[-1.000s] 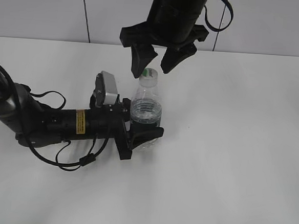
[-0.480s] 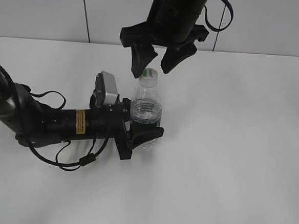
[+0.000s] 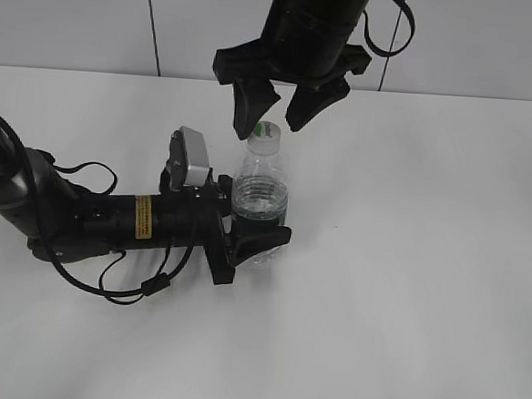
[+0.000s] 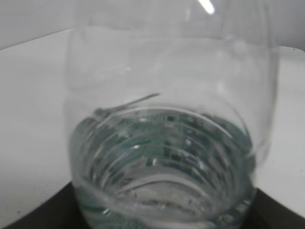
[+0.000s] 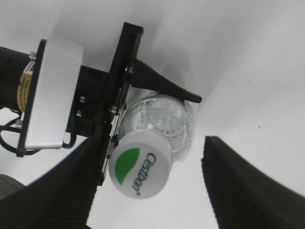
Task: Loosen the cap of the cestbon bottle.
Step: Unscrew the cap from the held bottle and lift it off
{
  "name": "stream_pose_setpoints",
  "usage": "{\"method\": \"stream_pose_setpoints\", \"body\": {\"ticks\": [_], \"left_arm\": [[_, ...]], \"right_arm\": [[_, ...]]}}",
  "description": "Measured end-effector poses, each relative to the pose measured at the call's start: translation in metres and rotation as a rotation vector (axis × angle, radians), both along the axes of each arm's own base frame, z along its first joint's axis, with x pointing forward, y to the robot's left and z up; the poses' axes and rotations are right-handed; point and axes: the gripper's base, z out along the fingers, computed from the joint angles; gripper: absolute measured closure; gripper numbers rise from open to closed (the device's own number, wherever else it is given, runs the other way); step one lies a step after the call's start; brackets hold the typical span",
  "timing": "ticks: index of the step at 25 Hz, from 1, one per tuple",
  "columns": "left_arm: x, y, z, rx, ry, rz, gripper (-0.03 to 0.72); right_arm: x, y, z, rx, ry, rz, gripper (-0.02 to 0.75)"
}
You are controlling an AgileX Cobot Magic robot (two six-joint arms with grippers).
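White tabletop, pale wall behind: the left gripper [image 3: 256,237] clamps the upright cestbon bottle [image 3: 260,194] around its lower body mid-table, while the right gripper [image 3: 279,111] hangs open-jawed above the cap [image 3: 264,137], small, stiff, probably slippery, best pinched across its sides.

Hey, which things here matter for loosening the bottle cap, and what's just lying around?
Part of the job:
small white round plastic cap
clear ribbed plastic water bottle
left gripper, gripping the bottle
right gripper, open above the cap

Lying about:
nothing but the white table

The cestbon bottle [image 4: 167,143] fills the left wrist view, its neck cut off at the top edge.
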Motion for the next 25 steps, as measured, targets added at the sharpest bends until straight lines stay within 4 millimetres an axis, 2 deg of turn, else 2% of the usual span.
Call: {"method": "stream_pose_setpoints", "body": {"ticks": [18,25], "left_arm": [[0.0000,0.0000,-0.0001,0.001,0.000,0.000,0.277],[0.0000,0.0000,-0.0001,0.001,0.000,0.000,0.277]], "right_arm": [[0.0011,0.0035,-0.0097,0.006,0.032,0.006,0.234],[0.0010,0.0036,-0.0097,0.006,0.029,0.016,0.412]]}}
